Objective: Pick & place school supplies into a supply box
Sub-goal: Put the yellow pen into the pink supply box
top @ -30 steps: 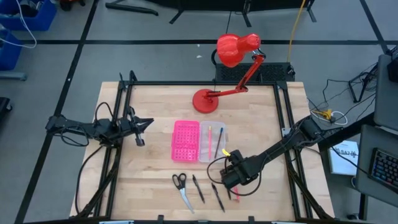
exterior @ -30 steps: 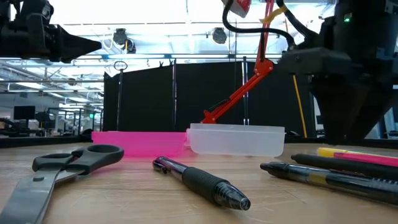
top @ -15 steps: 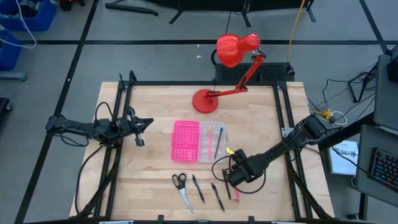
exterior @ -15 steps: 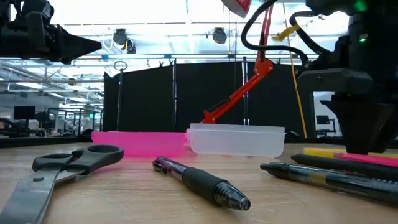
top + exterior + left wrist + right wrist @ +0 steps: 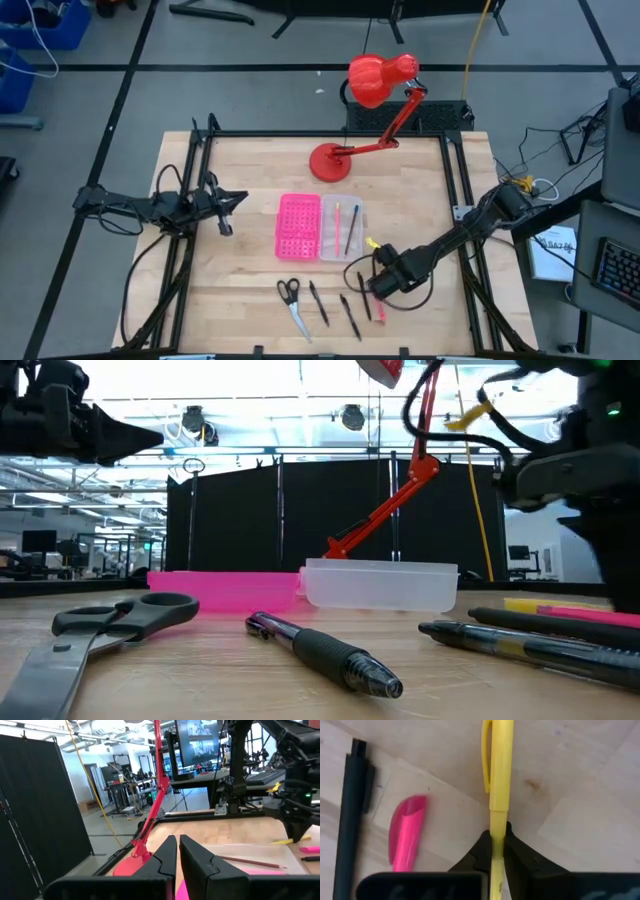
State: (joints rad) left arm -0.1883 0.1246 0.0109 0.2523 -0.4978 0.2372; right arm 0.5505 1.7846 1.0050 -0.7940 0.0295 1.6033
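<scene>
The supply box lies open mid-table: its pink dotted lid (image 5: pixel 298 226) sits beside the clear tray (image 5: pixel 342 228), which holds thin pencils. Near the front edge lie the scissors (image 5: pixel 292 303), black pens (image 5: pixel 349 315) and a pink pen (image 5: pixel 406 837). My right gripper (image 5: pixel 496 840) points down over the front right of the table and is shut on a yellow pen (image 5: pixel 499 765). My left gripper (image 5: pixel 177 847) is shut and holds nothing. It hovers level over the table's left side (image 5: pixel 232 198). My right gripper pinches the yellow pen's shaft (image 5: pixel 496 827) between its two fingers, below the clip end. The fingers come from above, pointing down, and lie across the pen. The pen lies level along the tabletop (image 5: pixel 530 603), next to the pink pen.
A red desk lamp (image 5: pixel 375 85) stands with its base (image 5: pixel 330 160) at the table's far middle, its arm slanting up over the far edge. A black frame runs along the table's sides. Bare wood shows left of the box.
My right gripper has moved down and a little toward the table's right edge, onto the yellow pen, and its fingers have shut on the pen. The pens, the scissors and the box lie where they were.
</scene>
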